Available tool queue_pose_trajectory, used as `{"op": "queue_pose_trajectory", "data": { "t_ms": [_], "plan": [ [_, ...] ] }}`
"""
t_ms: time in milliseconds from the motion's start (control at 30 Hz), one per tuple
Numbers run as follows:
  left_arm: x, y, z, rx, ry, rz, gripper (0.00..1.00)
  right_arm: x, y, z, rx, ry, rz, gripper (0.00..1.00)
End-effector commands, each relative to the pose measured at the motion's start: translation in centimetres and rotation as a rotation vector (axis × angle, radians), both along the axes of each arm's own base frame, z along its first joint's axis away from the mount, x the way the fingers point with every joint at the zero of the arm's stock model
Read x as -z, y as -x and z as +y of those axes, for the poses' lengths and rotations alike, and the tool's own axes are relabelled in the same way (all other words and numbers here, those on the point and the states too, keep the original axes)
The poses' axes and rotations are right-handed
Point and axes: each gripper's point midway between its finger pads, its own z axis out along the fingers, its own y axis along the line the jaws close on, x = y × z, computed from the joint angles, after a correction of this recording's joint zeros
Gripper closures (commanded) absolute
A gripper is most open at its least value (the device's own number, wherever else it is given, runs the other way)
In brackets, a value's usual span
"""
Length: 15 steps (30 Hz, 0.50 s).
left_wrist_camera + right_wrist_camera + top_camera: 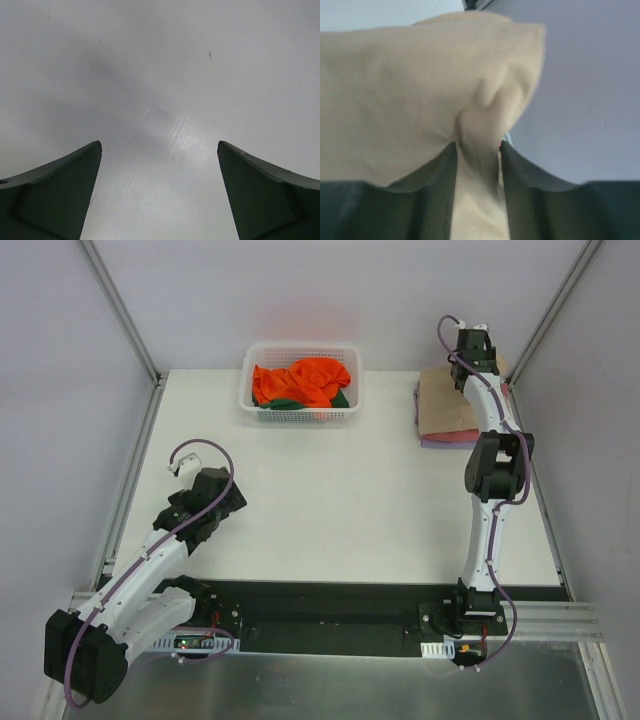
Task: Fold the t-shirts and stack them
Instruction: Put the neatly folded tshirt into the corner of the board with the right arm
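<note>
Nearest the arm bases, the left tool [212, 502] hovers low over the bare white counter [330, 490], well short of the basket [301, 382] and off to its left; in the left wrist view its fingers [60, 195] stand wide apart with only counter surface between them. Farther out, the white lattice basket sits at the far edge of the counter, holding a crumpled orange t-shirt [300, 380] with a dark green t-shirt [288, 403] showing beneath it at the front. To the right of the basket, in the far right corner, a folded beige t-shirt [445, 405] lies on top of a stack, with a lavender edge [445, 443] showing under its near side. The right arm reaches out over this stack, and the right tool [477, 155] has its fingers [517, 175] drawn narrow, pinching a fold of the beige cloth that bunches up above them in the right wrist view.
</note>
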Motion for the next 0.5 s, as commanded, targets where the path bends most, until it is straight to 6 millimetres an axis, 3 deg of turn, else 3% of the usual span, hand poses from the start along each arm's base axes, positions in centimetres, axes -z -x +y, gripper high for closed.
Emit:
{"op": "queue_pose_trajectory", "data": {
  "t_ms": [0,67,100,133,300,333,467],
  "plan": [
    [-1.2,-0.4,0.4,-0.023,-0.004,-0.024,0.01,-4.5,0.0,-1.5,0.105,0.051,-0.137,0.49],
    [-1.3,-0.4,0.4,-0.024,-0.005,-0.026,0.01,-5.7,0.6,-2.1,0.151,0.067,-0.165,0.17],
    [-1.4,-0.4,0.5,-0.024,-0.006,-0.029,0.01,-6.1,0.7,-2.1,0.16,0.063,-0.179,0.06],
    [-1.4,-0.3,0.5,-0.025,-0.006,-0.031,0.01,-6.5,0.9,-2.1,0.163,0.053,-0.191,0.0],
    [-1.6,-0.4,0.6,-0.029,-0.005,-0.041,0.01,-6.2,0.9,0.8,0.054,-0.132,-0.221,0.03],
    [-1.5,-0.3,0.6,-0.03,-0.004,-0.04,0.01,-5.6,1.2,0.7,0.043,-0.187,-0.217,0.03],
    [-1.4,-0.3,0.4,-0.022,0.002,-0.035,0.01,-4.1,2.3,3.5,-0.027,-0.378,-0.193,0.03]
  ]
}}
